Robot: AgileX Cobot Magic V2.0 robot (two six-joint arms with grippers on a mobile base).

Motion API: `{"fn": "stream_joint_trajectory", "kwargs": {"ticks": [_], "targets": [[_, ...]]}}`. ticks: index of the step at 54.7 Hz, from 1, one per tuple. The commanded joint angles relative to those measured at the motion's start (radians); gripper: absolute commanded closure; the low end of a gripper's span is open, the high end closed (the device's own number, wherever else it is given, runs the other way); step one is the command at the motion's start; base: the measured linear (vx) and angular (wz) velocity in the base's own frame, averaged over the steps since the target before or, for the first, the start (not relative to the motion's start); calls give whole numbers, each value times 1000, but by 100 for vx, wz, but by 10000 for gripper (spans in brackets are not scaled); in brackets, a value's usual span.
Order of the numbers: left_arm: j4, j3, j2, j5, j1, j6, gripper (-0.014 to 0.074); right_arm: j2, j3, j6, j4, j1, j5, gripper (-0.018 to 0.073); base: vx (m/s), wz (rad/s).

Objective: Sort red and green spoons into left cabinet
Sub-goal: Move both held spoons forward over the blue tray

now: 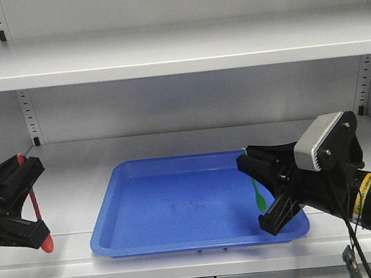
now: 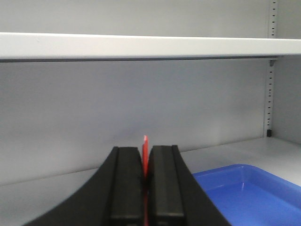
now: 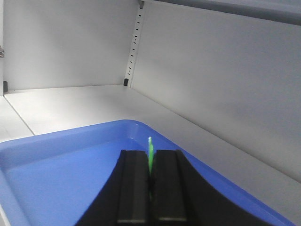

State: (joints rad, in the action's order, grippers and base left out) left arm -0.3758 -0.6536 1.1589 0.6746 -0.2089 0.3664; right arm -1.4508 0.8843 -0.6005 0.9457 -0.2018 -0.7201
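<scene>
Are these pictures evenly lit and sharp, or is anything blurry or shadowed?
Front view: soft even light, sharp, with a dim band under the upper shelf. Left wrist view: the left tool is close and soft-edged. Right wrist view: the blue tray looks slightly hazy.

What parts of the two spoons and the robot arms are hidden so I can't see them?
- Thin red plastic spoon: in the left wrist view, only a sliver shows; the shut left gripper hides the rest.
- Thin green plastic spoon: in the right wrist view, the right gripper covers its bowl.
- Left arm: the front view's left edge cuts it off.
</scene>
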Motion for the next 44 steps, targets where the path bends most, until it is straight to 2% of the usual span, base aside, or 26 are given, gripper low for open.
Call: {"fn": "stream_joint_trajectory", "kwargs": {"ticks": [1,44], "targets": [[21,-28,-22,73,-1,6,414,41,32,3,-35,3,-51,568,0,0],[21,-28,-22,73,-1,6,414,41,32,3,-39,3,-53,568,0,0]]}}
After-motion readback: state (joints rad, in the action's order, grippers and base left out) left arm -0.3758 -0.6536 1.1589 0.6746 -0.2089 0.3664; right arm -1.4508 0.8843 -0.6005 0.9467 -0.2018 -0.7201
